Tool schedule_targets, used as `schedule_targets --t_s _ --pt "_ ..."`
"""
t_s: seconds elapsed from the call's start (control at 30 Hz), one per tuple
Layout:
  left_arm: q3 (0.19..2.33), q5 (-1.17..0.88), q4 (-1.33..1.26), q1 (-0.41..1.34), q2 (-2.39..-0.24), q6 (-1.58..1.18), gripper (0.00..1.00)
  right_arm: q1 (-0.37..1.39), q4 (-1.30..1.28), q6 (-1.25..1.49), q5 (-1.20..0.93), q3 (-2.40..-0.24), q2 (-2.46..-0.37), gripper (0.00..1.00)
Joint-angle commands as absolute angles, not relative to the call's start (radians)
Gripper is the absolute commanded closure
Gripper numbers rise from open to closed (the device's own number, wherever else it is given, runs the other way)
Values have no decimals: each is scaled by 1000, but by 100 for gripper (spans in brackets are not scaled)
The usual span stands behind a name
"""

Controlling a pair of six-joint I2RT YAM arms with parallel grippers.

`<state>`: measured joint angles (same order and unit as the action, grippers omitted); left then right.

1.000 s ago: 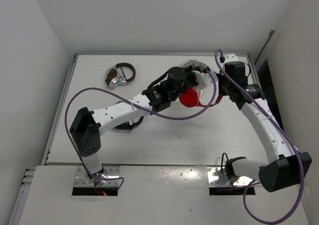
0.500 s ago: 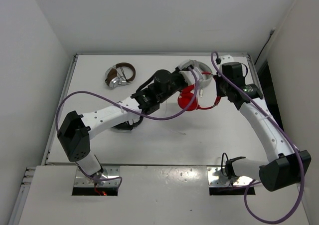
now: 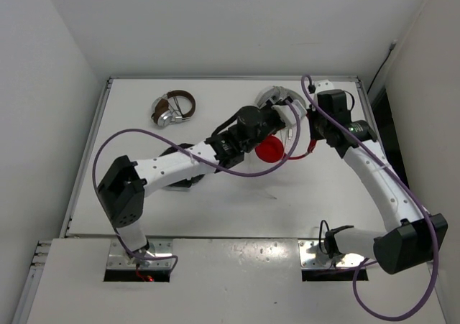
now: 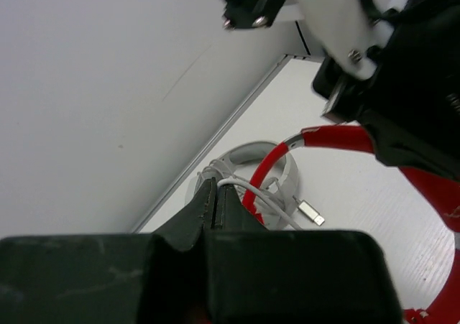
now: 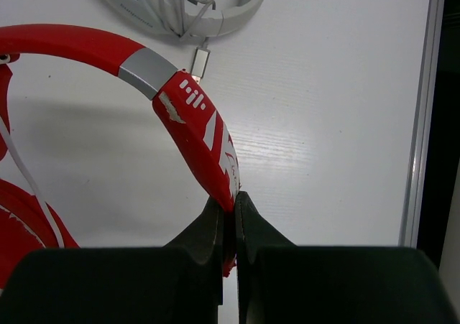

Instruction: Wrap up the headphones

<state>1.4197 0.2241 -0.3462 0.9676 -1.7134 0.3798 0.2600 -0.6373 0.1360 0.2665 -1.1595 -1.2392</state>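
A white table (image 3: pixel 237 209) is carrying three headsets. A brown and silver pair (image 3: pixel 173 108) is lying near the far left corner, well apart from the others. A white and grey pair (image 3: pixel 273 92) is resting at the far edge, right of centre, just beside the back wall (image 3: pixel 237 29). In the left wrist view this pair (image 4: pixel 241 148) is lying flat where table and wall are meeting, and in the right wrist view it (image 5: pixel 144 11) is showing at the top. A black pair (image 3: pixel 178 183) is sitting left of centre, mostly hidden. Plain white walls are enclosing the table on its left, far and right sides.
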Motion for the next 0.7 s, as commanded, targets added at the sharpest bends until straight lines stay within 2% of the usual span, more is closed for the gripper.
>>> schedule_targets --t_s 0.0,0.37,0.67 --pt "1471 284 -498 1005 -1747 437 100 276 -609 158 267 -1201 -1233 100" --pt "1520 420 -526 1028 -1859 489 100 276 -618 158 249 -1212 -1233 100" --pt "1571 468 -411 877 -1838 460 100 276 -618 100 235 -1171 -1192 100"
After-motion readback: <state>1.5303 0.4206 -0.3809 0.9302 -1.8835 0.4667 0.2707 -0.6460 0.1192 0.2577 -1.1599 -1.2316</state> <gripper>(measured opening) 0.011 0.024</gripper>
